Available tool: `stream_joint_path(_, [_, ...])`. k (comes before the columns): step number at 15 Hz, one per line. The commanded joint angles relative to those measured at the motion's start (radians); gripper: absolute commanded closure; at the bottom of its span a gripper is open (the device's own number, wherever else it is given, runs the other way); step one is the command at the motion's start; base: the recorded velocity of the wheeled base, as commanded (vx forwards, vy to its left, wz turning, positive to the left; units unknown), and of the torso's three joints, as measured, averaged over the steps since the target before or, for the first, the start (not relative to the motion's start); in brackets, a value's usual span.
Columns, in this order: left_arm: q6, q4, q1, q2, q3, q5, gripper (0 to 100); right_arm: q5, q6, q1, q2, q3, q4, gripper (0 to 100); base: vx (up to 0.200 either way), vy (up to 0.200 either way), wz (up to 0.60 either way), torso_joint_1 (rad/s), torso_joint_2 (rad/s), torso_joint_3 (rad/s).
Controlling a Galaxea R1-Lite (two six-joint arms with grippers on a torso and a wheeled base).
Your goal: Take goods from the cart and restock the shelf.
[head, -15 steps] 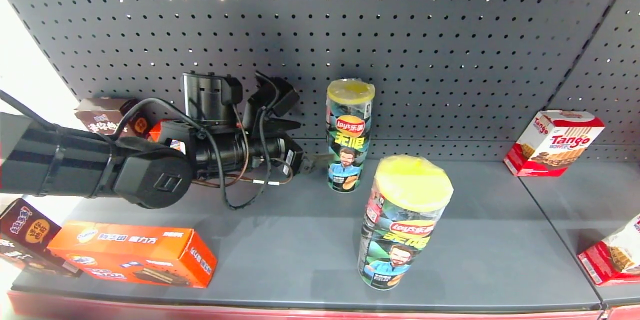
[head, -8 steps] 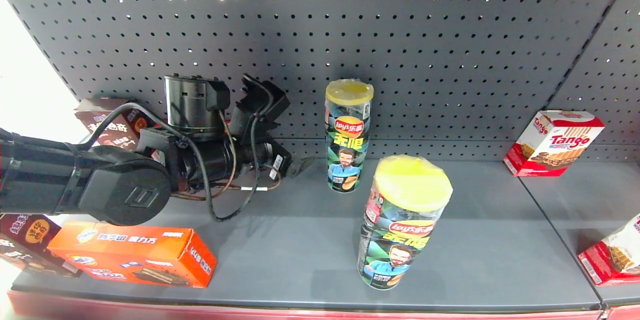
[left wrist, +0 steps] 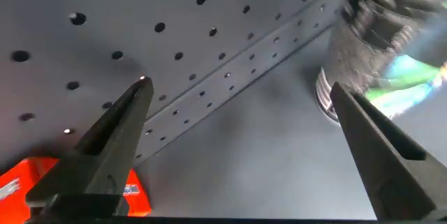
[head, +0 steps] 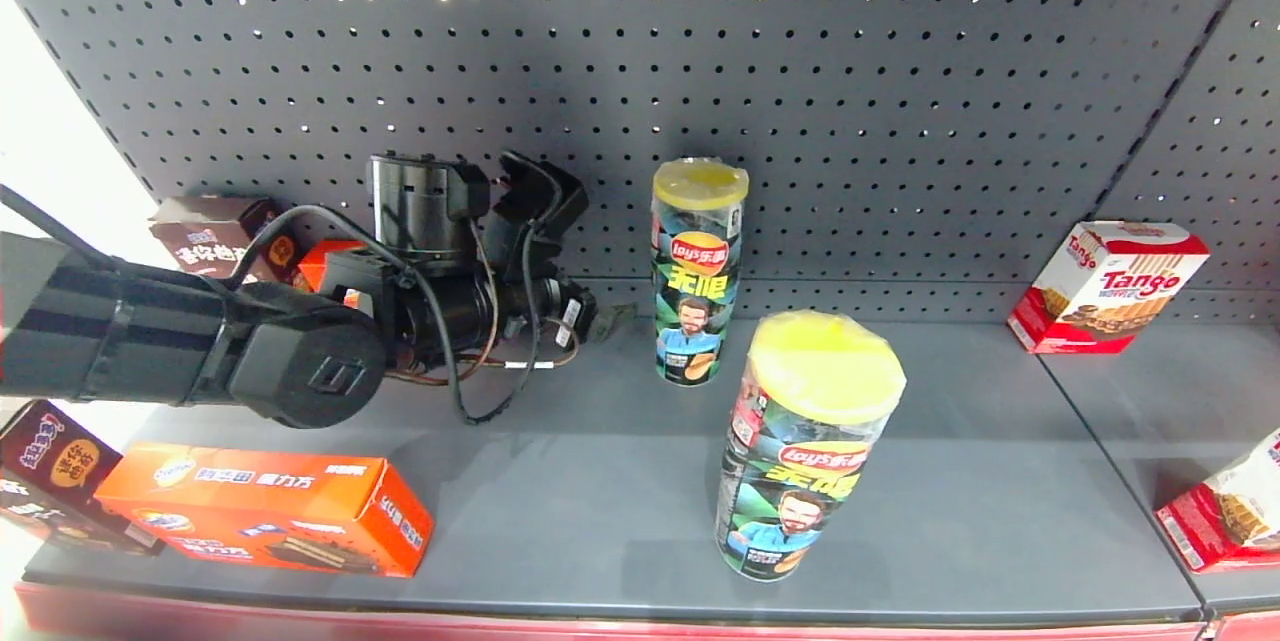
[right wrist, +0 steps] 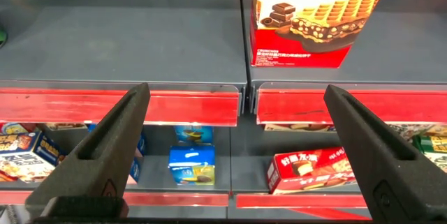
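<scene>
1. Several boxes lie at the left end of the shelf (head: 560,481), an orange box (head: 265,506) at the front.
2. Left pincer (head: 610,319) hangs spread wide and empty, just beside the back can (head: 695,271), not touching.
3. Front can (head: 805,441) stands upright nearer the edge; both cans look stocked.
4. Waffle box (head: 1105,286) sits far right.
5. Right pincer (right wrist: 234,154) gapes, empty, facing lower shelves.
6. I'd guess a left-pincer nudge to the back can comes next.
</scene>
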Motion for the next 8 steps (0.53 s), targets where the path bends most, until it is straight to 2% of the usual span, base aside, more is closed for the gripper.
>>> stream_joint_path(1, [-0.024,0.001,-0.009,0.046,-0.046,0.007,0,0.0,0.0,0.0,0.001,0.0,0.0,0,0.0,0.0,0.0,0.0,0.0,0.0])
stream_joint_path(8, [-0.029,0.001,-0.057,0.064,-0.069,0.009,0,0.0,0.0,0.0,0.001,0.0,0.0,0,0.0,0.0,0.0,0.0,0.0,0.0])
